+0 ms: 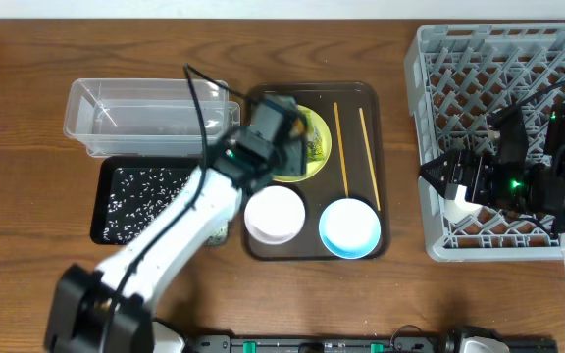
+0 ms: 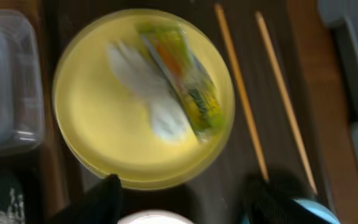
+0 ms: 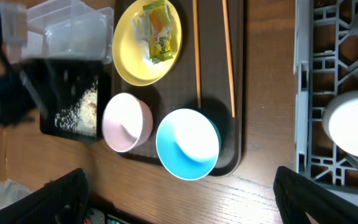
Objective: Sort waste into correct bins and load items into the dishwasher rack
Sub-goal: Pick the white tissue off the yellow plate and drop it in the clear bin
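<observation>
Overhead, the left arm (image 1: pixel 194 211) covers most of the pale yellow plate (image 1: pixel 323 132). The left wrist view blurs the wrapper (image 2: pixel 182 78) and napkin (image 2: pixel 145 87) on that plate. Right of it, the dishwasher rack (image 1: pixel 459 59) runs off frame.

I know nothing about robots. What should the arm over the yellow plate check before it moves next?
1. Jaws of the left arm open: ok.
2. View of the wrapper on the plate unobstructed: ok.
3. Separation of wrapper from napkin: not ok, they touch.
4. Both chopsticks clear of the plate: ok.
5. Room in the clear tub: ok.
6. Position of the right arm, away over the rack: ok.
</observation>
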### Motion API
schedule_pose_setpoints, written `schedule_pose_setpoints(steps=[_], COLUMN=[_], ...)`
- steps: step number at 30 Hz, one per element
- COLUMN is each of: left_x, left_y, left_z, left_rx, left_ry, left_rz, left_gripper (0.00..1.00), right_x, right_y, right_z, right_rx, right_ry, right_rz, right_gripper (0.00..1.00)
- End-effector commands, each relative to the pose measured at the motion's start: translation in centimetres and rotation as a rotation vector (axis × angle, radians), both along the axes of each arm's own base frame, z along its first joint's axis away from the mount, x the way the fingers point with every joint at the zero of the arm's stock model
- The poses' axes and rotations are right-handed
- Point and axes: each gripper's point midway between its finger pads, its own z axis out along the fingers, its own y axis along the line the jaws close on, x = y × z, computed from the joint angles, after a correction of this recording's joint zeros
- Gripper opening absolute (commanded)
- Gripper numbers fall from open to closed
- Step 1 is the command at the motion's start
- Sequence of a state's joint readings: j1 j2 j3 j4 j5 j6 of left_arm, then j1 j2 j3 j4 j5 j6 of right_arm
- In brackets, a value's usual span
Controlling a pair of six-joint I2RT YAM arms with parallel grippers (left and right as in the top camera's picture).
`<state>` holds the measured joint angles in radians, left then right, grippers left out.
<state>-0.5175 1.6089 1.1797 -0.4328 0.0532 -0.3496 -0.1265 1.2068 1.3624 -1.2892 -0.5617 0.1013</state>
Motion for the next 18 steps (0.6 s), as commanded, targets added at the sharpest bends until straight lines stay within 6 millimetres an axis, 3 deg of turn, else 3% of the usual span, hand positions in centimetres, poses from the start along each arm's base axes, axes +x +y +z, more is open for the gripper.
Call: schedule_pose_setpoints(steps=[1, 5, 10, 17, 18], left_x=[1.6, 3.2, 4.5, 4.3, 4.2], left_y=[-0.6, -1.1, -0.6, -0.5, -0.5], left_z=[-3.8, -7.4, -10.3, -11.9, -12.0], left_rx=[0.002, 0.02, 0.075, 0.091, 0.094], left_ry=[0.056, 0.088, 0.083, 0.107, 0.113], left_rz=[-0.061, -0.054, -0.019, -0.02, -0.021], left_gripper=[0.64, 0.64, 0.64, 0.33, 0.25], right_x=[0.1, -0.1, -0.2, -0.2, -0.2], right_y=[0.4, 0.4, 0.4, 0.1, 0.1], right_z=[0.7, 0.7, 0.6, 0.4, 0.4], right_rx=[0.003, 0.004, 0.005, -0.018, -0.018], right_ry=[-0.029, -0.022, -0.014, -0.01, -0.01], right_rz=[0.022, 0.022, 0.022, 0.011, 0.011], right_gripper=[0.93, 0.93, 0.93, 0.93, 0.93])
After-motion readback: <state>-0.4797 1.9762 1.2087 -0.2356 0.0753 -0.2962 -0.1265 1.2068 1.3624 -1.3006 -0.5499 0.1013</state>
